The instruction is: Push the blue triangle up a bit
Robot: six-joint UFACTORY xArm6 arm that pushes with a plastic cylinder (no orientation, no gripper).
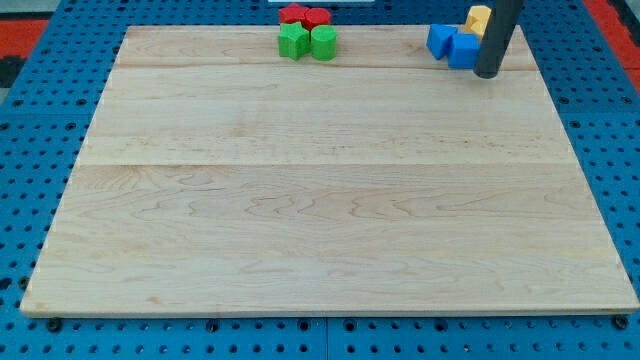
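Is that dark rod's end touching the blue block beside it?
Cannot tell. In the camera view my tip overlaps the right edge of the blue block, with no gap visible, but the rod may simply stand in front of it.

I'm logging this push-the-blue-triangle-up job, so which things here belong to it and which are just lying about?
In the job:
my tip
blue blocks, one presumably the triangle, just left of my tip

Lying about:
yellow block
red blocks
green blocks
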